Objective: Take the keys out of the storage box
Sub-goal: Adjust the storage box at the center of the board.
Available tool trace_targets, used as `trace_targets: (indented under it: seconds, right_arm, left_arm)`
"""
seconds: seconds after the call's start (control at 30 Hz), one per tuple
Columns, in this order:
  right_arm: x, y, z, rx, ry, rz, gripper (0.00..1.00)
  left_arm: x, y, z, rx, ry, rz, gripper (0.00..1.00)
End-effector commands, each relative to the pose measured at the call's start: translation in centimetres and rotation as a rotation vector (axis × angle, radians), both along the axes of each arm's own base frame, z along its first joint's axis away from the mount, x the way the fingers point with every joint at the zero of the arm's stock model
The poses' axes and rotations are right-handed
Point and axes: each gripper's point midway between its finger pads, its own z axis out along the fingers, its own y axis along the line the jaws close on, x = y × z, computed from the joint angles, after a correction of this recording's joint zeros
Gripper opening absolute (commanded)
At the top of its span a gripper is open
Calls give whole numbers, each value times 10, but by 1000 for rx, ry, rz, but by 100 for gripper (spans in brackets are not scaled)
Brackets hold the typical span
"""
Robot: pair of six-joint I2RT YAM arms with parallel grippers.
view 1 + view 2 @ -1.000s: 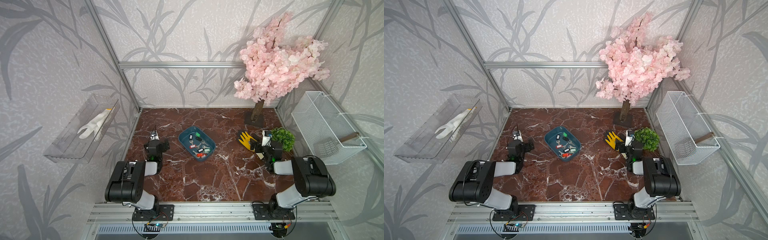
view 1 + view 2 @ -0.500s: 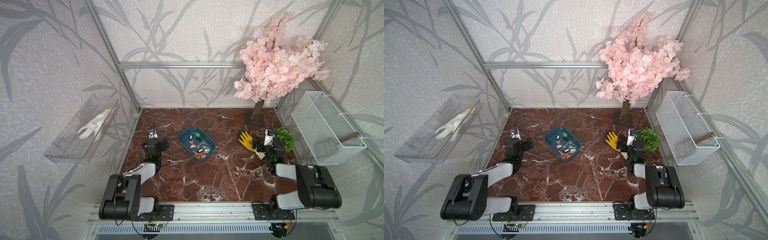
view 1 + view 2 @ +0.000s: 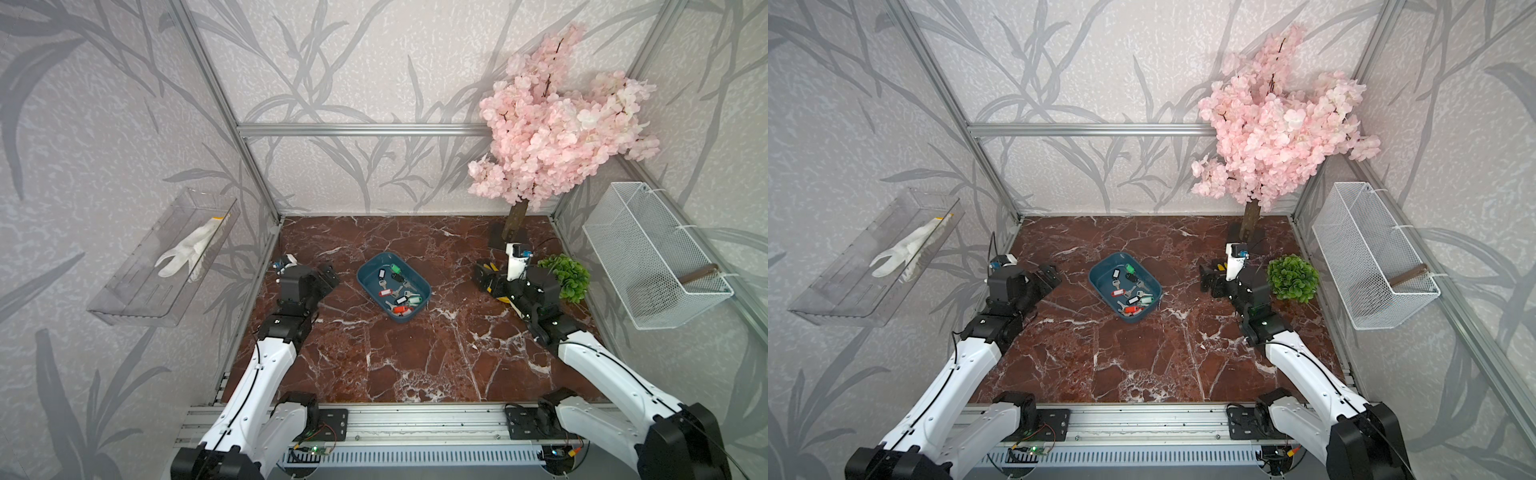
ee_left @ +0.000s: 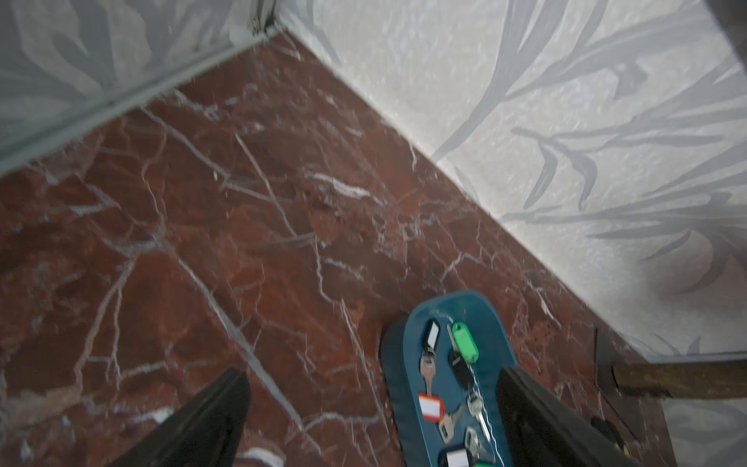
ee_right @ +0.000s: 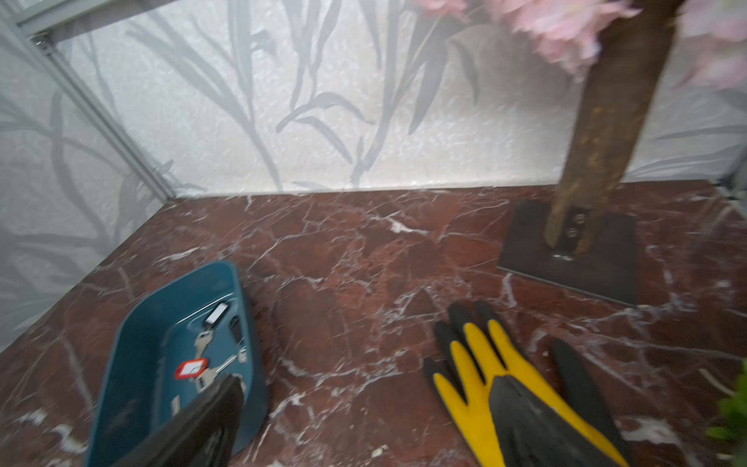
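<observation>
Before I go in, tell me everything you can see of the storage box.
The storage box is a shallow, dark teal tray, plastic by its look, rectangular with rounded corners, open-topped with no lid. It lies flat on the marble table near its middle, turned diagonally to the table's edges. Inside lie the keys, loose, with red, green, black and white tags. Only the table and keys touch it.

Left hand (image 3: pixel 326 277), right hand (image 3: pixel 485 277) spread wide
</observation>
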Motion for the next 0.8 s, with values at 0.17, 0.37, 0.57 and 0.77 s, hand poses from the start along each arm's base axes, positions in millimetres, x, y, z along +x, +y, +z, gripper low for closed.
trace_targets:
  seconds: [0.17, 0.37, 0.57, 0.77]
  right_arm:
    - [-12, 60, -45, -143, 269, 114, 99]
    - [-8, 73, -58, -185, 346, 139, 99]
    - [-10, 69, -64, -206, 367, 120, 99]
    - [-14, 62, -66, -213, 367, 99, 99]
  left_arm:
    - [-32, -60, -40, -11, 278, -125, 100]
    - [-11, -96, -61, 0, 344, -214, 94]
    - [11, -110, -79, 30, 378, -209, 88]
    - [27, -109, -89, 83, 392, -188, 77]
